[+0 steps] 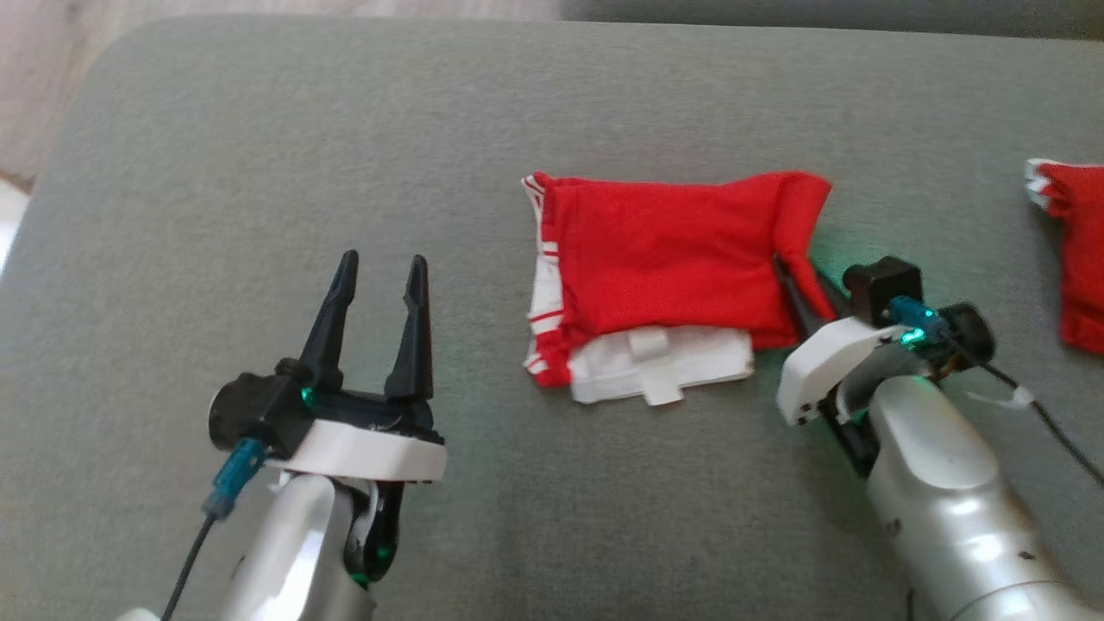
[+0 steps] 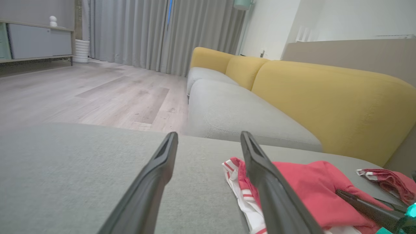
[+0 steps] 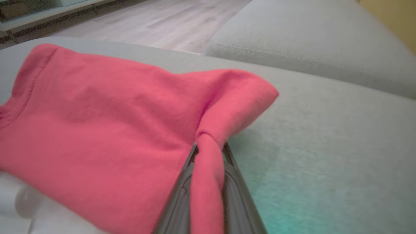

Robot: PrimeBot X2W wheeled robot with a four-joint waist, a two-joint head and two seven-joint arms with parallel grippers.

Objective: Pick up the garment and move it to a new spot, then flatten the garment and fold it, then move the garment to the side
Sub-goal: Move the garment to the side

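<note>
The right gripper (image 3: 209,149) pinches a fold of the red garment (image 1: 664,259). The left gripper (image 1: 384,263) stands spread wide, empty. The white tag (image 1: 649,343) is unreadable.

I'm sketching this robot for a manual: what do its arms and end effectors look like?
Both arms match: silvery forearms, a white wrist collar and black housings. The left end effector and right end effector each have two long, tapered black fingers. A teal connector with a thin black cable plugs in at each wrist; green lights glow there.
</note>
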